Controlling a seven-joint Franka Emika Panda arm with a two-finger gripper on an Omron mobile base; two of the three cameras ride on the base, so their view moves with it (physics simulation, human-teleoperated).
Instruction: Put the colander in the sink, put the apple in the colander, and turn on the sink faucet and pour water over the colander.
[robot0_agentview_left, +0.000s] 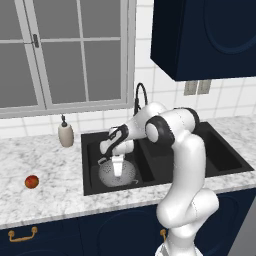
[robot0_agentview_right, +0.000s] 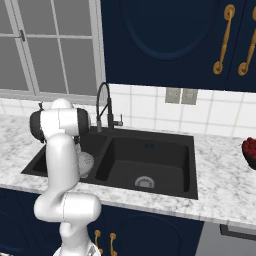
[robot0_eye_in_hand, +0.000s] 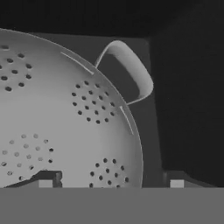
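The silver-grey colander (robot0_agentview_left: 118, 175) sits in the left basin of the black sink (robot0_agentview_left: 220, 150). In the hand view the colander (robot0_eye_in_hand: 65, 122) is very close, with one loop handle (robot0_eye_in_hand: 131, 74) against the dark basin floor. My gripper (robot0_agentview_left: 115, 161) hangs just over its rim, pointing down. Its two fingertips (robot0_eye_in_hand: 48, 179) stand wide apart on either side of the rim, so the gripper (robot0_eye_in_hand: 112, 180) is open and holds nothing. The red-orange apple (robot0_agentview_left: 31, 181) lies on the counter far to the left. The black gooseneck faucet (robot0_agentview_left: 140, 97) rises behind the sink, with no stream from it.
A beige soap bottle (robot0_agentview_left: 65, 134) stands on the marble counter left of the sink. The right basin (robot0_agentview_right: 150, 160) has a round silver drain (robot0_agentview_right: 144, 182). Something red (robot0_agentview_right: 250, 149) sits at the far right counter edge. Dark cabinets hang overhead.
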